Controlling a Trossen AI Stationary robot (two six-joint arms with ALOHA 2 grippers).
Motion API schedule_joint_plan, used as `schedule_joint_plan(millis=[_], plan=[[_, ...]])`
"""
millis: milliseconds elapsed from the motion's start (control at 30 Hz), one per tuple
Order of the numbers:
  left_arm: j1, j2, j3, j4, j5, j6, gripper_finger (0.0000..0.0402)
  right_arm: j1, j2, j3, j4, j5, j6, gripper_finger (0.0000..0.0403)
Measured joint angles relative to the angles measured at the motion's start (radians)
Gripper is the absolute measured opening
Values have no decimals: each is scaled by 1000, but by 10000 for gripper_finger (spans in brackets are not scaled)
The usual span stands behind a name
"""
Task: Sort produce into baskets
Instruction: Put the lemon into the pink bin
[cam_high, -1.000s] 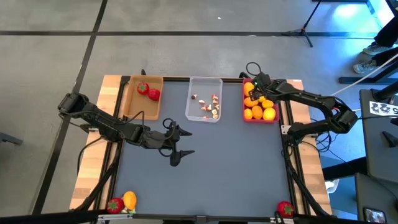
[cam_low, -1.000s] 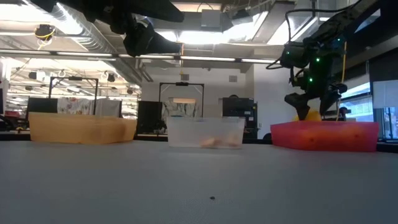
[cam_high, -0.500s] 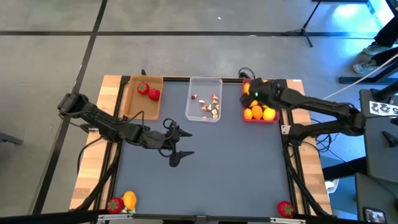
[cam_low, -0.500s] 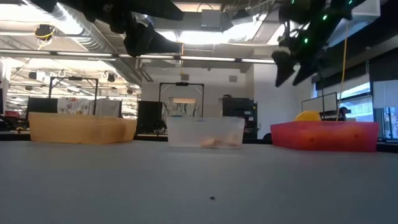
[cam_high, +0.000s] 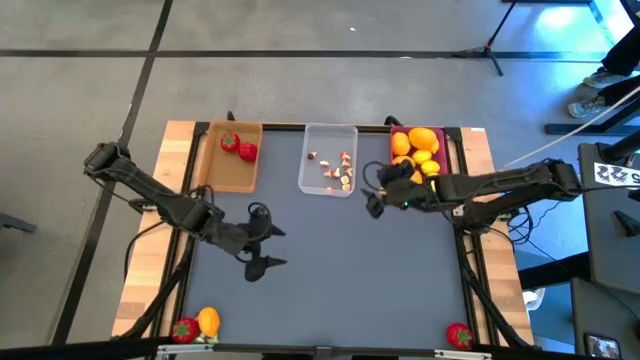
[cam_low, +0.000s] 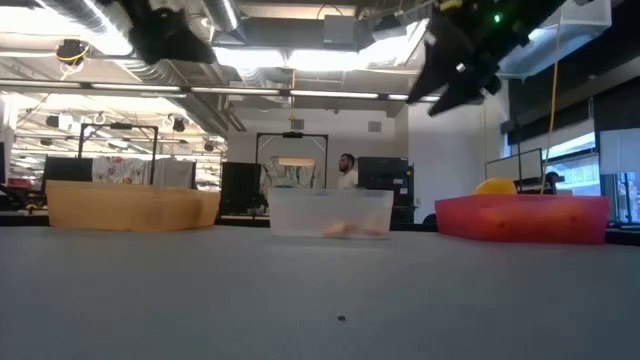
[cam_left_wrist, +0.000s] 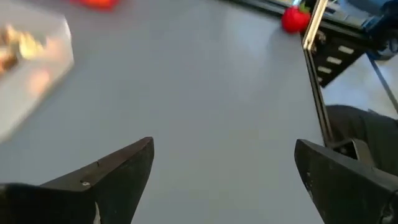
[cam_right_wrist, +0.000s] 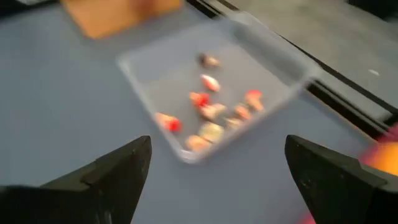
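**Dark jaws standing apart and empty over the grey bench**

Dark and spread wide, the right gripper (cam_high: 376, 190) is hanging with nothing between its jaws, above the bench (cam_high: 350, 270) just beside the clear basket (cam_high: 328, 160) and the pink basket (cam_high: 398, 185). In its wrist view the clear basket (cam_right_wrist: 211, 99) is lying ahead with small red-and-white mushroom pieces (cam_right_wrist: 208, 115) inside.

The left gripper (cam_high: 262, 248) is also hanging with jaws apart and empty, over the bench's left half, below the tan basket (cam_high: 228, 170).

Two red strawberries (cam_high: 239, 147) are sitting in the tan basket. Orange and yellow fruits (cam_high: 418, 145) are filling the pink basket.

Near the bench's front left corner a strawberry (cam_high: 184, 329) and an orange fruit (cam_high: 208, 321) are lying touching. Another strawberry (cam_high: 458, 336) is lying near the front right corner; the left wrist view is catching it (cam_left_wrist: 295, 19) too.

In the low view a person (cam_low: 346, 171) is standing far behind the bench.
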Motion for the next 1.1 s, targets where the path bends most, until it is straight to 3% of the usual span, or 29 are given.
schedule_joint_plan(millis=[167, 367, 567, 800, 900, 1100], plan=[[-84, 0, 0, -124, 42, -189, 381, 76, 47, 0, 160, -1, -80, 364], [-186, 13, -1, -203, 51, -339, 381, 100, 90, 0, 197, -1, -127, 364], [-240, 87, -2, -181, 47, -232, 381, 99, 122, 0, 200, -1, -130, 364], [-182, 176, -2, -79, -15, -74, 381, 99, 150, 0, 202, -1, -131, 364], [-163, 187, -2, -68, 57, -62, 381, 99, 152, 0, 196, -1, -133, 364], [-190, 181, -2, -136, 262, -207, 381, 99, 152, 0, 197, -1, -134, 364]])
